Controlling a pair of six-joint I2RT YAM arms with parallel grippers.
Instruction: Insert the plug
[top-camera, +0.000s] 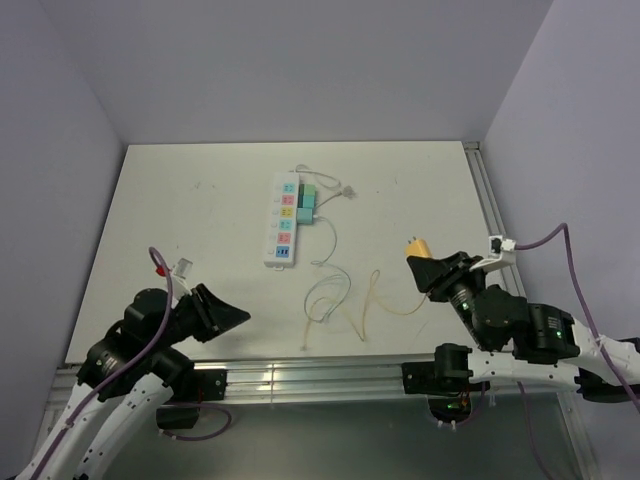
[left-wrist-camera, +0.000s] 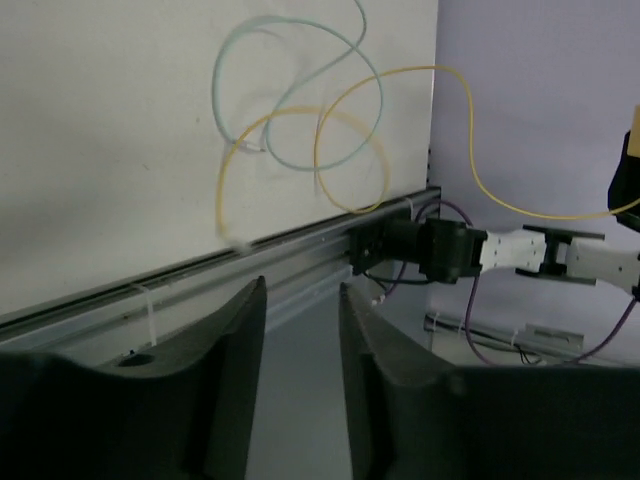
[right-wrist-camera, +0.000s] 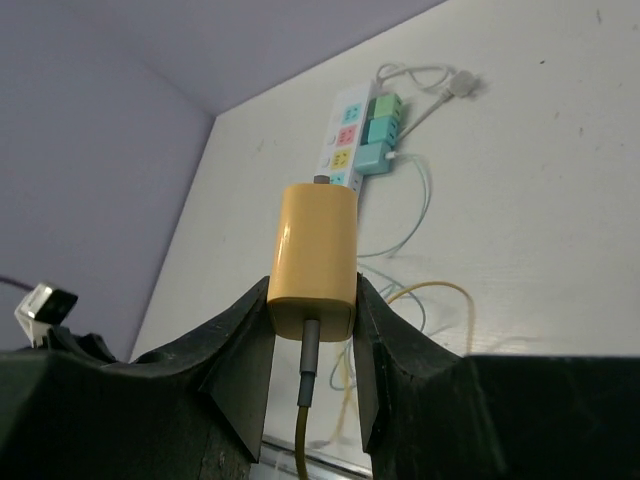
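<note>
Yellow plug (right-wrist-camera: 312, 255) clamped in right gripper (right-wrist-camera: 313, 300) — power strip (top-camera: 283, 220) well apart.

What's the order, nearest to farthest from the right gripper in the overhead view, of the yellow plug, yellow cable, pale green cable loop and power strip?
1. yellow plug, held in the right gripper itself.
2. yellow cable, trailing just to its left.
3. pale green cable loop, further left.
4. power strip, farthest, left and toward mid-table.
</note>
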